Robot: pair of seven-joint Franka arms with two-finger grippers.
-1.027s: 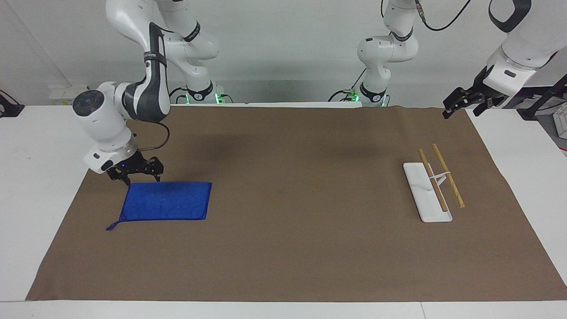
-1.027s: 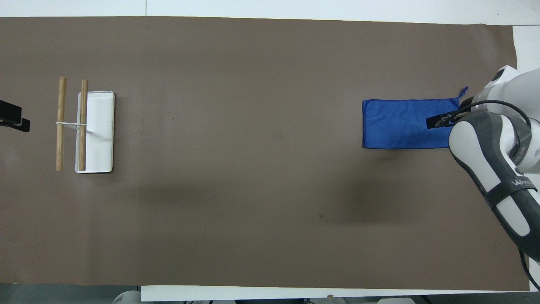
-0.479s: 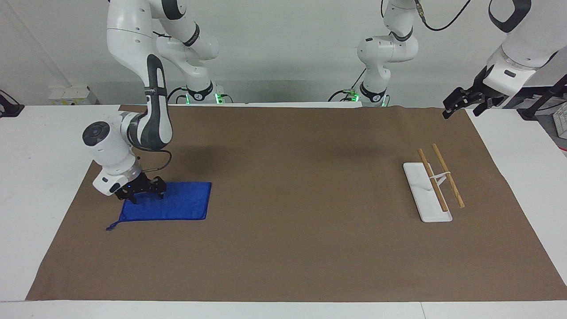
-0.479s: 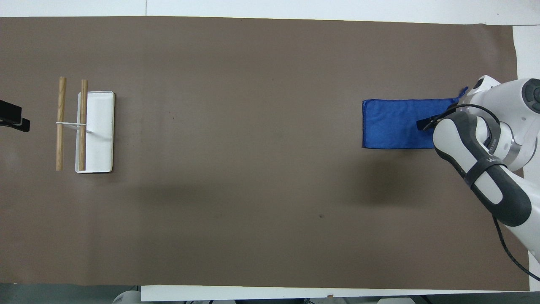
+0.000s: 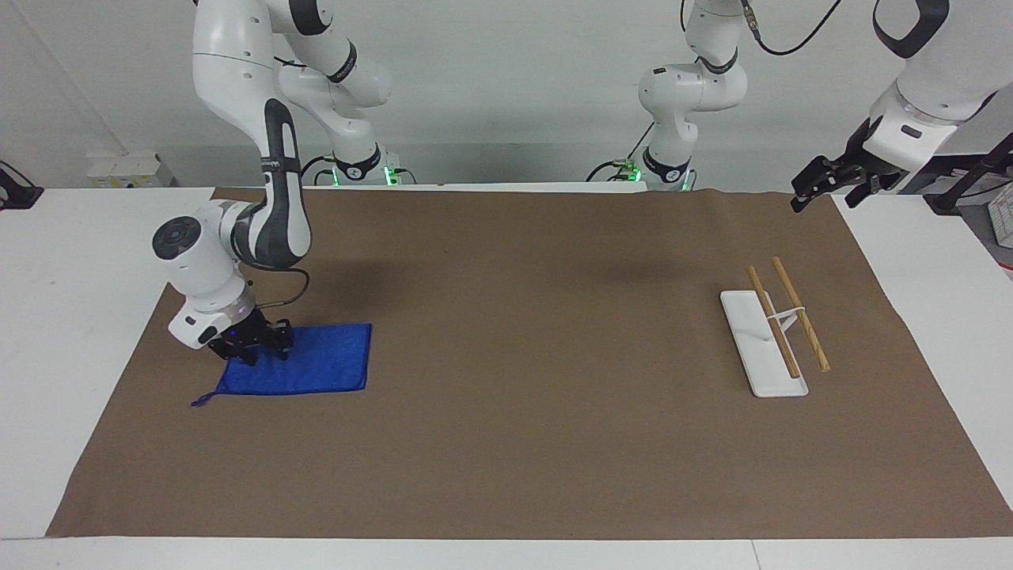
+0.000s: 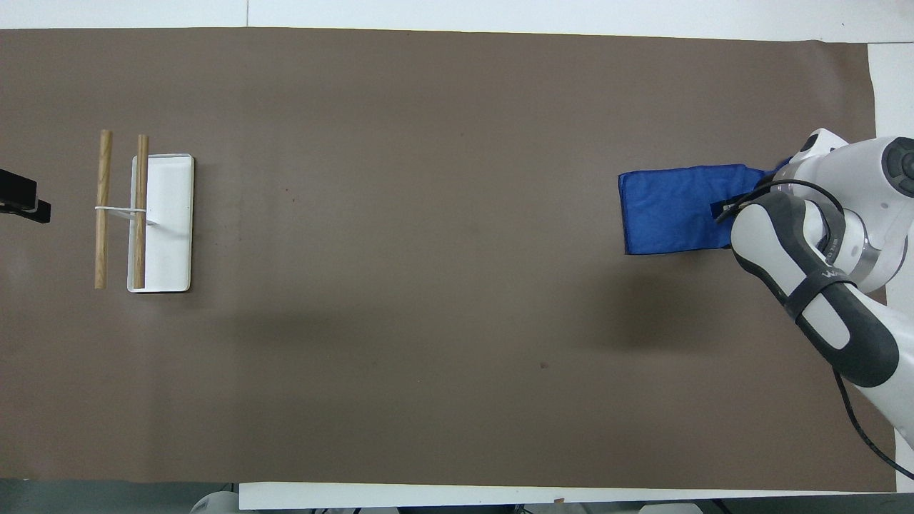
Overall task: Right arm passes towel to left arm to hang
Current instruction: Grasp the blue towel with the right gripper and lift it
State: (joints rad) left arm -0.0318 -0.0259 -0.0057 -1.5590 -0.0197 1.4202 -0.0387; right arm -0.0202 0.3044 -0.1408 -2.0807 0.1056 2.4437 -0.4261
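Towel (image 5: 305, 368): royal-blue terry cloth lying on the brown mat (image 5: 522, 356) at the right arm's end of the table; its hanging loop trails from the corner farthest from the robots.
Change: against the view a second ago, the towel's edge under the gripper is drawn in and the cloth is rumpled and slightly skewed, no longer a flat rectangle.
Right gripper (image 5: 252, 348): down on the towel's end nearest the table edge, fingers still closing on the cloth.
Meaning: judged as the grasp still being made; the lift and carry toward the other arm are not yet begun.
Towel rack (image 5: 772, 336): white base with two wooden rails, at the left arm's end of the mat, well apart from the towel.
Left gripper (image 5: 823, 184): the left arm waits, its gripper raised over the mat corner near the rack; fingers wide open.
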